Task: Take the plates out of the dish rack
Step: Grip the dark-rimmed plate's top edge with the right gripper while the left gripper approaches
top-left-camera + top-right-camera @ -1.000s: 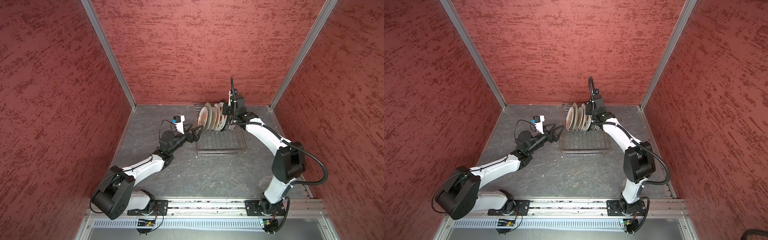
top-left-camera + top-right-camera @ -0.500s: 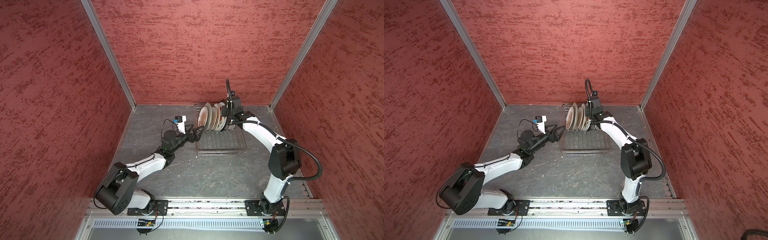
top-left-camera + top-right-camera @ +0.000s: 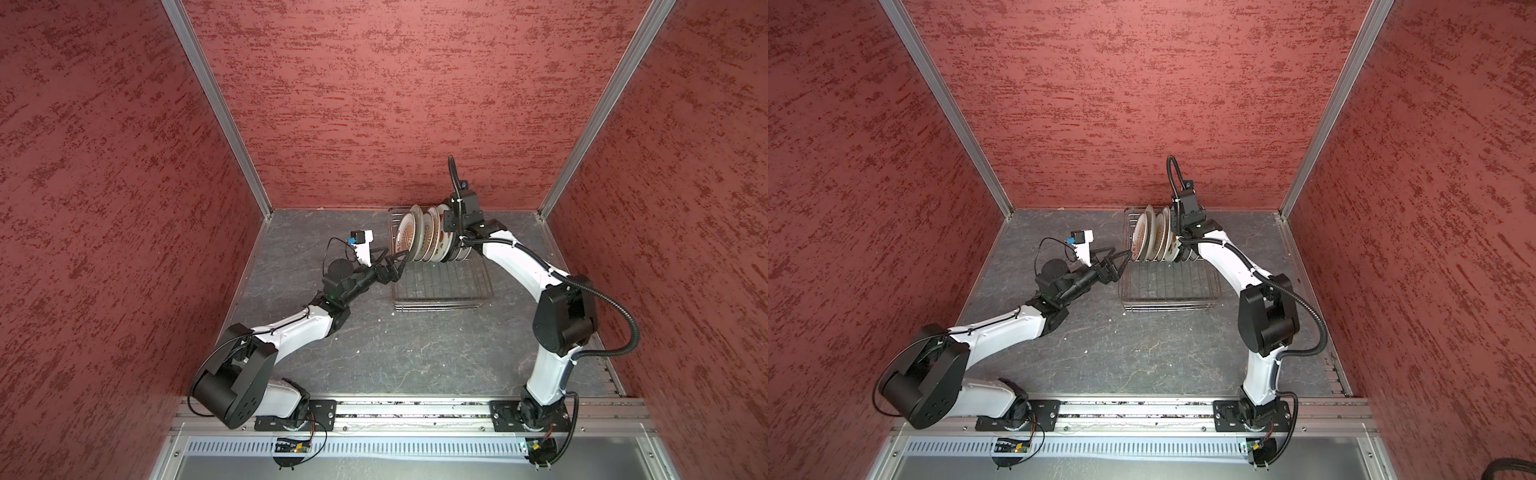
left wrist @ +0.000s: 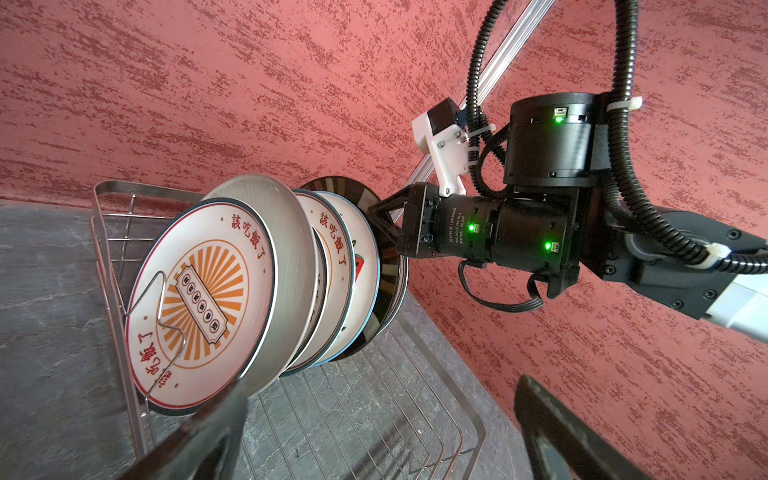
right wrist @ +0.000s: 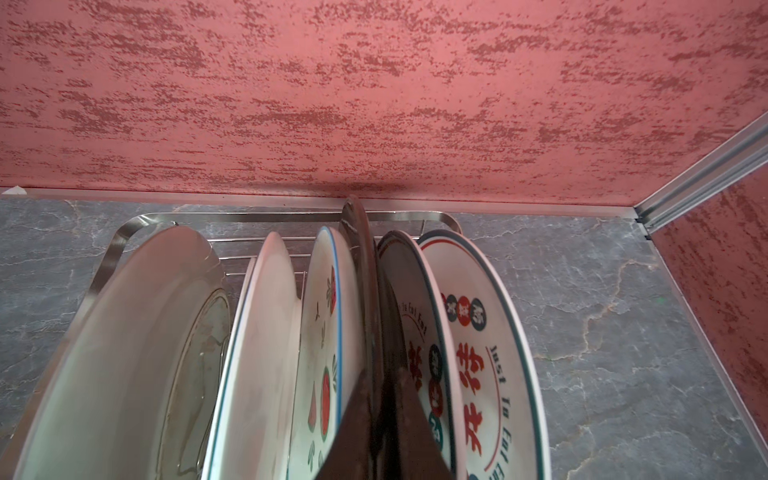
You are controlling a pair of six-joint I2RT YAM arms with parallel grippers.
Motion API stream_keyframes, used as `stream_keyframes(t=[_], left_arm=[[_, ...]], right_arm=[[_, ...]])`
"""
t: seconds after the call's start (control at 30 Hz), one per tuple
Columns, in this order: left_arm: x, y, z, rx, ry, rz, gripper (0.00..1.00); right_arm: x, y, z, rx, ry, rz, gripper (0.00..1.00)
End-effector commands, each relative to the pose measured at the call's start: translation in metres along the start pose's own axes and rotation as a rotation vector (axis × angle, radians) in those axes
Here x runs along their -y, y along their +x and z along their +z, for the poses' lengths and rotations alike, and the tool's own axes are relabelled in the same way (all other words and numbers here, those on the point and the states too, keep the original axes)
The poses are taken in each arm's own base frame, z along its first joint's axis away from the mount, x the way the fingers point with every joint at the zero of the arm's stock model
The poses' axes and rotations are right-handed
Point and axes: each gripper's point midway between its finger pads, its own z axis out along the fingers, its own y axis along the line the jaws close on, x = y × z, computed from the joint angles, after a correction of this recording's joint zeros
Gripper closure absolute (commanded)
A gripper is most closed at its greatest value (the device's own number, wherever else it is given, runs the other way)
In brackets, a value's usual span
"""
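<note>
Several plates (image 3: 424, 237) (image 3: 1154, 237) stand on edge at the far end of the silver wire dish rack (image 3: 440, 286) (image 3: 1167, 286). My right gripper (image 5: 376, 407) reaches down among them and is shut on the rim of a thin dark plate (image 5: 357, 257), between a watermelon plate (image 5: 324, 332) and a plate with red characters (image 5: 469, 365). The left wrist view shows that grip (image 4: 372, 224) too. My left gripper (image 3: 401, 259) (image 3: 1121, 259) is open and empty at the rack's left end, one finger (image 4: 548, 428) clear of the orange sunburst plate (image 4: 199, 299).
The rack sits near the back wall on a grey stone-look floor (image 3: 415, 353). Red textured walls close in the left, back and right sides. The rack's near half (image 4: 374, 415) is bare wire grid.
My right gripper has closed onto the dark plate's rim and its wrist has shifted slightly left. The left gripper has stayed at the rack's left end, still open.
</note>
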Motion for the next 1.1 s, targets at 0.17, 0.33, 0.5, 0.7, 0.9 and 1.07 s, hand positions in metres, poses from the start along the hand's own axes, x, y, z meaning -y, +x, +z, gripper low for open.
stream_keyframes(t=[0.17, 0.33, 0.5, 0.7, 0.9, 1.07], left_arm=[[-0.002, -0.008, 0.003, 0.023, -0.009, 0.012, 0.01], [-0.010, -0.005, 0.002, 0.017, -0.032, -0.002, 0.01], [-0.012, -0.006, 0.000, 0.019, -0.041, -0.005, 0.01], [-0.014, -0.005, 0.000, 0.017, -0.044, -0.013, 0.01], [-0.014, -0.005, 0.002, 0.018, -0.036, -0.028, 0.01], [-0.013, -0.004, 0.003, 0.013, -0.030, -0.036, 0.01]], right_arm=[[-0.010, -0.012, -0.005, 0.041, 0.069, -0.022, 0.95], [-0.010, -0.026, -0.015, 0.093, 0.132, -0.046, 0.98], [-0.005, -0.038, -0.027, 0.129, 0.164, -0.046, 1.00], [-0.002, -0.050, -0.041, 0.163, 0.156, -0.036, 1.00], [0.001, -0.065, -0.062, 0.217, 0.158, -0.030, 1.00], [0.001, -0.075, -0.082, 0.262, 0.159, -0.032, 1.00]])
